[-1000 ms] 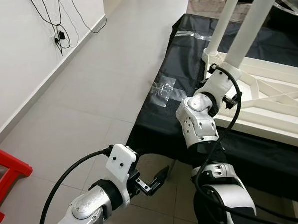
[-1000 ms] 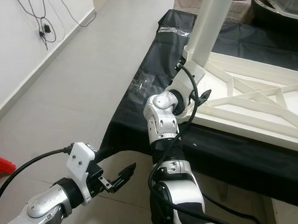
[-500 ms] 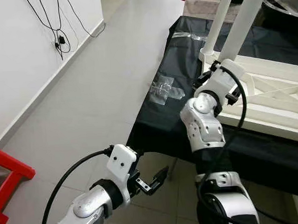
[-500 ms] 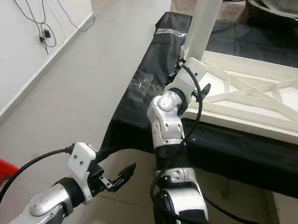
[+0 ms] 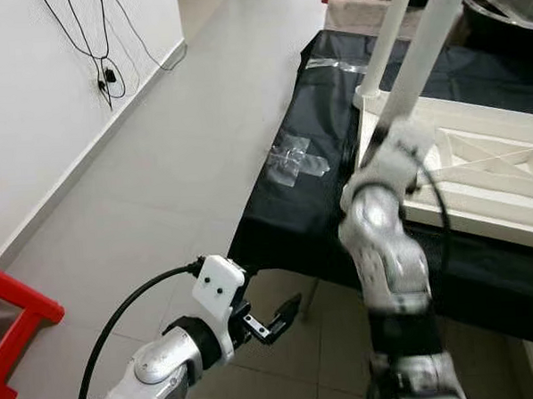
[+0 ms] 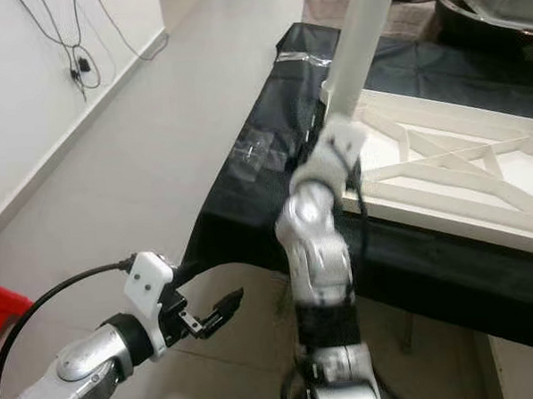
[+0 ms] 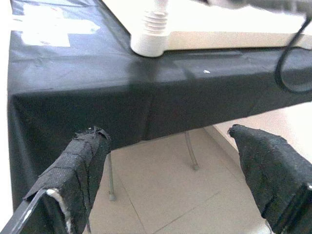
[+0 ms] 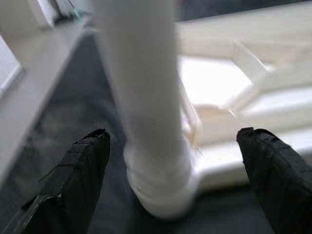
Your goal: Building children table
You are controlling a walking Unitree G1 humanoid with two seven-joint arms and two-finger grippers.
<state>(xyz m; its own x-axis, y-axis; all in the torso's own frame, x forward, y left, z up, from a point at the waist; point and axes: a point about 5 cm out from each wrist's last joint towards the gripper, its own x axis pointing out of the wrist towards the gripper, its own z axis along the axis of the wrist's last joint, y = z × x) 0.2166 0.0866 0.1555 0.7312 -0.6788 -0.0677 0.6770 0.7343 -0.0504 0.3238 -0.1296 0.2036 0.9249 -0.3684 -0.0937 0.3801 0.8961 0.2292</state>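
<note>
The white children's table top [image 5: 478,144] lies upside down on a black-covered table [image 5: 316,116]. Two white legs [image 5: 420,57] stand up from its two left corners. My right arm is raised at the near left corner and blurred. In the right wrist view my right gripper [image 8: 173,139] is open, its fingers wide apart on either side of the near leg [image 8: 141,87] just above its base. My left gripper [image 5: 288,309] is held at about table height in front of the black table's edge, open and holding nothing. The left wrist view shows a threaded leg socket [image 7: 151,34] on the table top's corner.
A clear tape patch [image 5: 296,158] is stuck on the black cloth. Thin metal legs [image 7: 190,151] show under the black table. A red stool [image 5: 13,311] stands at the left on the tiled floor. Cables [image 5: 108,74] hang on the white wall.
My right arm has shifted a little along the table's corner and is now blurred by its motion. The left arm has stayed where it was.
</note>
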